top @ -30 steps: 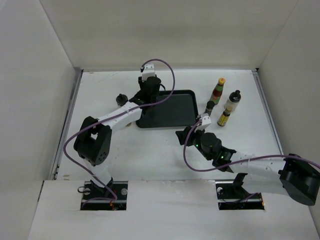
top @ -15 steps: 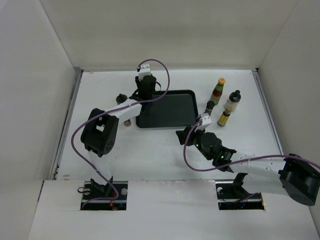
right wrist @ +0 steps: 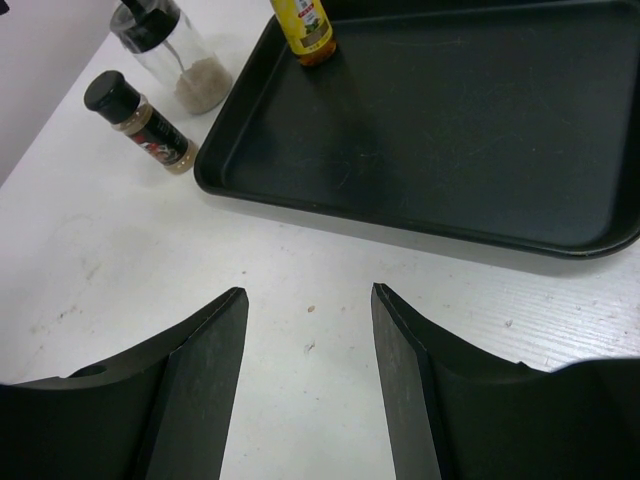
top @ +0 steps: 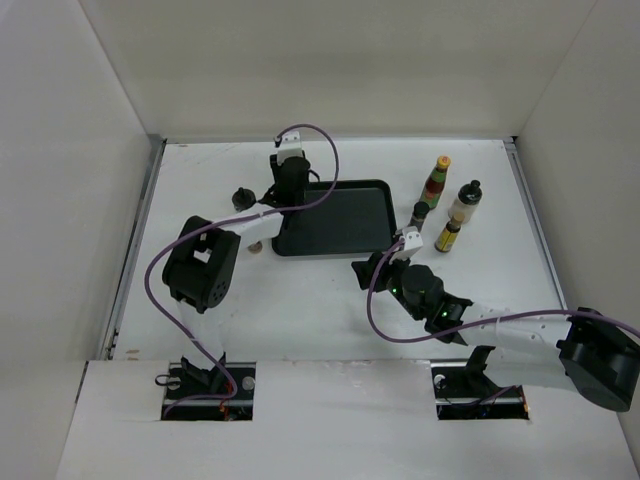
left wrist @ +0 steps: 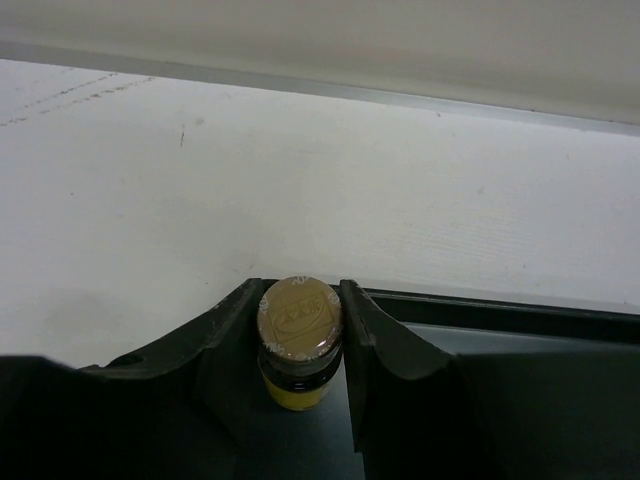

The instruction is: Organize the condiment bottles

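My left gripper (left wrist: 299, 287) (top: 286, 192) is shut on the gold cap of a slim yellow-labelled bottle (left wrist: 298, 320), which stands upright in the far left corner of the black tray (top: 345, 235). The bottle's base also shows in the right wrist view (right wrist: 306, 27). My right gripper (right wrist: 308, 293) (top: 366, 270) is open and empty, low over the table just in front of the tray. Right of the tray stand a red-green bottle with a yellow cap (top: 436, 180), a cream bottle with a black cap (top: 464, 203), a yellow-labelled bottle (top: 449, 234) and a dark jar (top: 420, 215).
Left of the tray, a black-capped shaker (right wrist: 170, 50) (top: 241, 198) and a small black-capped bottle (right wrist: 140, 122) (top: 255, 246) stand upright. White walls enclose the table on three sides. The left arm's purple cable arcs over the tray's left side.
My left gripper has shifted a little left and toward the tray's far left corner with the yellow-labelled bottle in it. The right arm has not moved.
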